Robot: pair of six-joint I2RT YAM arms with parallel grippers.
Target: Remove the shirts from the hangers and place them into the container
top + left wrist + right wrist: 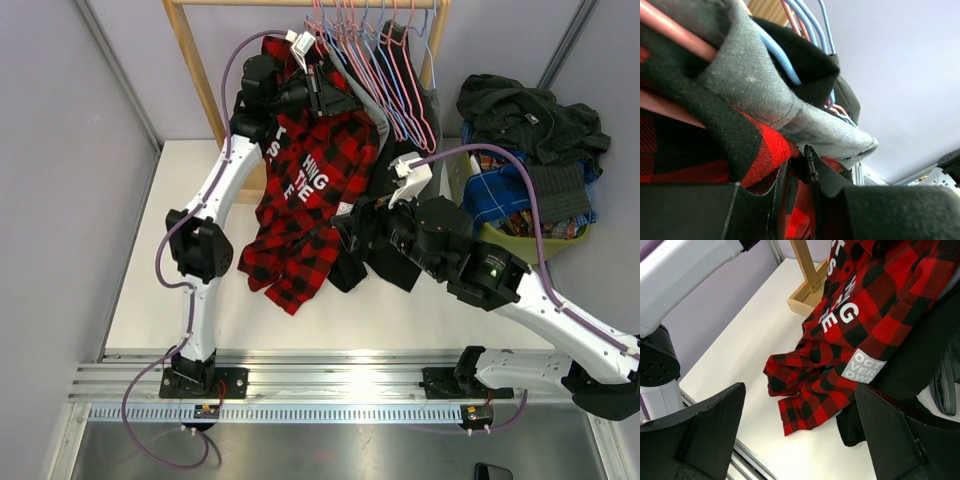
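Note:
The red-and-black plaid shirt (pixel 310 185) hangs from the rail, white lettering showing, its lower end crumpled on the table. My left gripper (pixel 318 92) is up at its collar; in the left wrist view its jaws (pixel 797 180) are shut on plaid fabric. Just above them a grey shirt (pixel 765 95) and a black shirt (pixel 805 65) sit on blue hangers (pixel 775 50) and pink hangers (pixel 675 32). My right gripper (pixel 350 238) is open, held up beside the hanging black shirt (pixel 920 355), with the plaid shirt (pixel 865 315) ahead of its fingers (pixel 715 430). The yellow-green container (pixel 515 247) stands at the right.
Several bare wire hangers (pixel 375 50) hang on the wooden rail. The rack's wooden base (pixel 807 297) stands on the table behind the plaid shirt. Dark and blue checked clothes (pixel 530 150) are heaped in the container. The left arm's links (pixel 680 275) rise at the left.

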